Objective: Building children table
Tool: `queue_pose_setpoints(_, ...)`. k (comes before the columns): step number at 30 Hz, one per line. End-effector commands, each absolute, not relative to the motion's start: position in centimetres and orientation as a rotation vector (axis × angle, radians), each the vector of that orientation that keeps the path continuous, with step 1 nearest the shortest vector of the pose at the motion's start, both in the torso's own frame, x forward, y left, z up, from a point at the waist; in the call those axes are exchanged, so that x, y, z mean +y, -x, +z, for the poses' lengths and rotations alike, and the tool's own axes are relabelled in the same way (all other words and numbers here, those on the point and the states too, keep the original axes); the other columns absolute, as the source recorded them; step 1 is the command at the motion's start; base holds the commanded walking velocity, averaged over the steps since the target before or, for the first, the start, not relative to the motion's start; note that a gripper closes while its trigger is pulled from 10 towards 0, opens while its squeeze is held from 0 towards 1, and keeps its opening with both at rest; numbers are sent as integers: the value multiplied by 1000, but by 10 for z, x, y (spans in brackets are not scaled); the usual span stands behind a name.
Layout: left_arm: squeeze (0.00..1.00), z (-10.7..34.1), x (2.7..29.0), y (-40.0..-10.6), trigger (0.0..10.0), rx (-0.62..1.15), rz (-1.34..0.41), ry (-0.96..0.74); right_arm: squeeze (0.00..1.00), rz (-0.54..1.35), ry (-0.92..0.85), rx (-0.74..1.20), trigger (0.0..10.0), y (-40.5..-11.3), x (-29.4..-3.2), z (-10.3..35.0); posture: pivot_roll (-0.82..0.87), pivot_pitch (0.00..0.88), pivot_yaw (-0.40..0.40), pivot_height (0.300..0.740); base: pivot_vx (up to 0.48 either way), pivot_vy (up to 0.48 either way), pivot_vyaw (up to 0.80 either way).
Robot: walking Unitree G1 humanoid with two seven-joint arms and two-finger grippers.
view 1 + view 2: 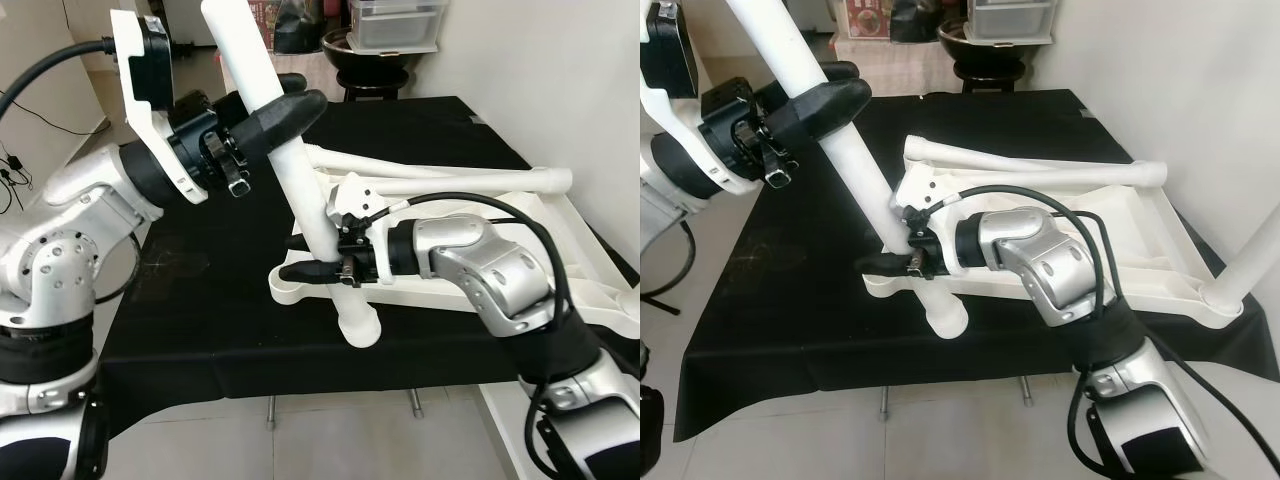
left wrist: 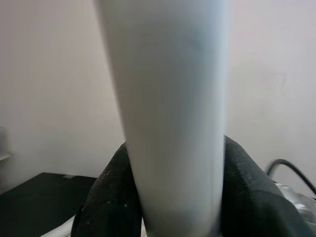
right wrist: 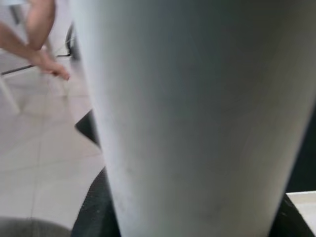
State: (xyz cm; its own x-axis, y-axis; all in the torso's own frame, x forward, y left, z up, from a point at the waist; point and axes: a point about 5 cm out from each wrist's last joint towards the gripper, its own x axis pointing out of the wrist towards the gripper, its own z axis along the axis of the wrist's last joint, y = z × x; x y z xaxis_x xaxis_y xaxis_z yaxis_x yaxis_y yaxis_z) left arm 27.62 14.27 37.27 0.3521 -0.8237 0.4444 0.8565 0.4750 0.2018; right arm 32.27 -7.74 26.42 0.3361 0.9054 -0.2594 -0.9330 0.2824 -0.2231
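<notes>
A long white table leg [image 1: 288,165] stands tilted, its top leaning toward the back left. Its lower end [image 1: 358,326] hangs in the air in front of the upside-down white tabletop [image 1: 455,181], which lies on the black-covered table [image 1: 200,300]. My left gripper [image 1: 298,103] is shut on the upper part of the leg [image 2: 168,123], with black fingers [image 2: 106,202] on both sides of it. Low down, my right gripper [image 1: 308,258] is shut on the same leg [image 3: 197,123]. A second white leg [image 1: 1252,258] rises from the tabletop's right corner.
A black stool [image 1: 375,65] carrying a clear plastic box [image 1: 395,25] stands behind the table. The table's front edge is close below the leg's foot. A person's arm [image 3: 39,44] reaches down over the tiled floor beyond the leg.
</notes>
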Motion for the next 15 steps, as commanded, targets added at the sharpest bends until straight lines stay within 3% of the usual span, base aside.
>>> queue_pose_setpoints(1, 0, 381, 143, -275, 0, -550, -1080, 15, 984, 1195, 340, 71, 10000, -327, -80, 265, -100, 59, 19, 740, 0, 0, 0)
queue_pose_setpoints(12, 0, 394, 140, -277, 0, -566, -1099, 24, 1000, 1139, 355, 155, 10000, -333, -75, 233, -89, 62, 23, 740, 0, 0, 0)
queue_pose_setpoints(13, 0, 395, 140, -278, 0, -569, -1102, 25, 439, 1135, 351, 159, 10000, -334, -74, 230, -88, 62, 22, 740, 0, 0, 0)
queue_pose_setpoints(15, 0, 395, 140, -278, 0, -569, -1102, 25, 439, 1135, 351, 159, 10000, -334, -74, 230, -88, 62, 22, 740, 0, 0, 0)
